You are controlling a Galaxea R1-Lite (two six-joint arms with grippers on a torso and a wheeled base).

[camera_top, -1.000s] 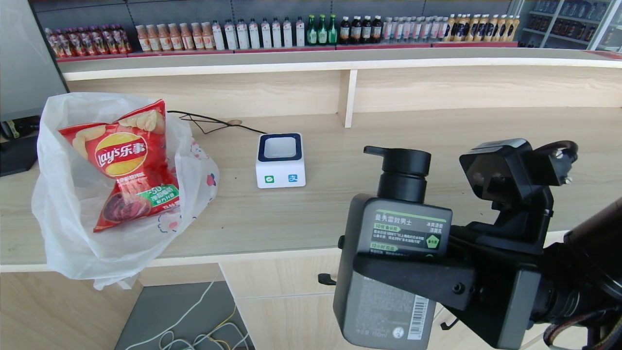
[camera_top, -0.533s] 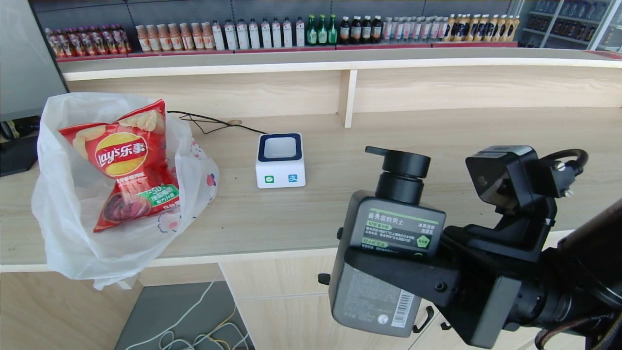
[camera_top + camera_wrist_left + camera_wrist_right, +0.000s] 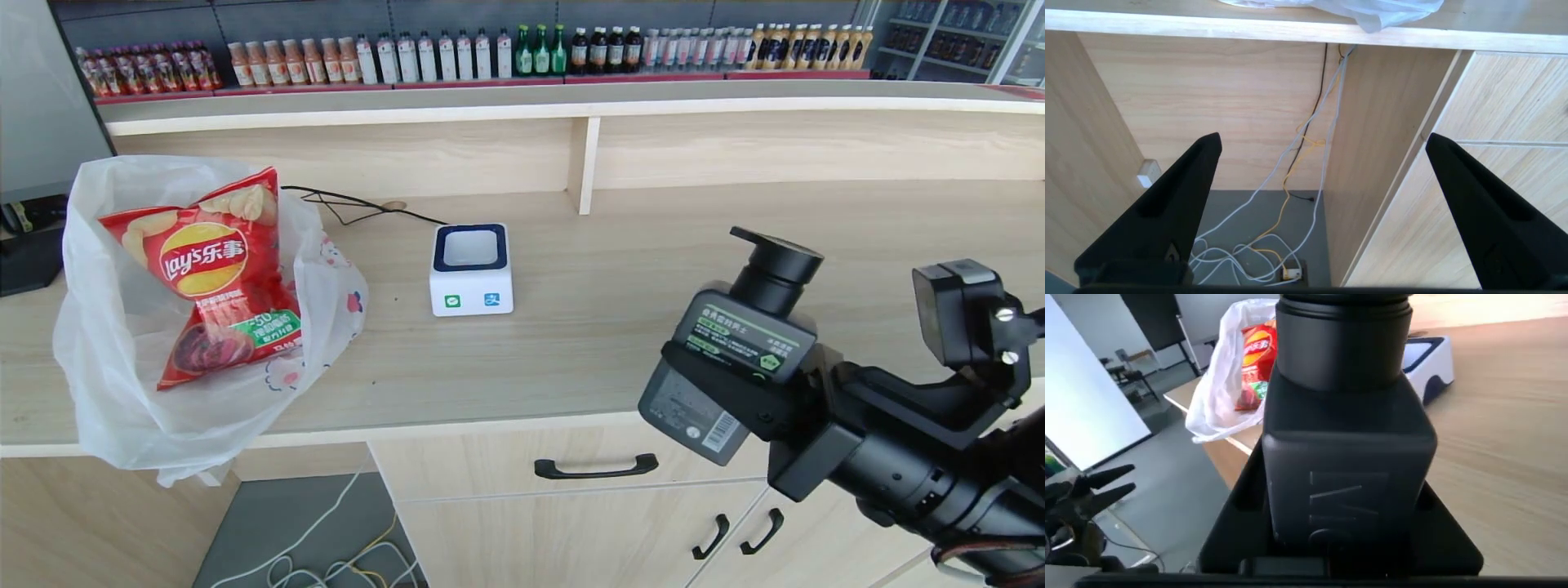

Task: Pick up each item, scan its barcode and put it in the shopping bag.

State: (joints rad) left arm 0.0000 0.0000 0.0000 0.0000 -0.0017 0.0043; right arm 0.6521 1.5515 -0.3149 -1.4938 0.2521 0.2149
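Note:
My right gripper [image 3: 739, 380] is shut on a dark grey pump bottle [image 3: 731, 351] with a black cap, held tilted above the counter's front edge at the right; its barcode faces down and toward me. From the right wrist the bottle [image 3: 1343, 449] shows between the fingers. The white scanner [image 3: 472, 269] with a blue-rimmed window sits mid-counter, well left of the bottle. A white plastic shopping bag [image 3: 122, 384] stands at the left with a red chips bag [image 3: 216, 273] in it. My left gripper [image 3: 1319, 212] is held open in front of the counter, over floor cables.
A black cable [image 3: 351, 204] runs behind the scanner. A vertical divider [image 3: 584, 163] stands at the counter's back. Drawers with black handles [image 3: 596, 468] lie below the front edge. Bottles line the far shelf [image 3: 490, 53].
My right arm has swung the bottle to the right, and tilted it more; the drawer handle behind it is now uncovered.

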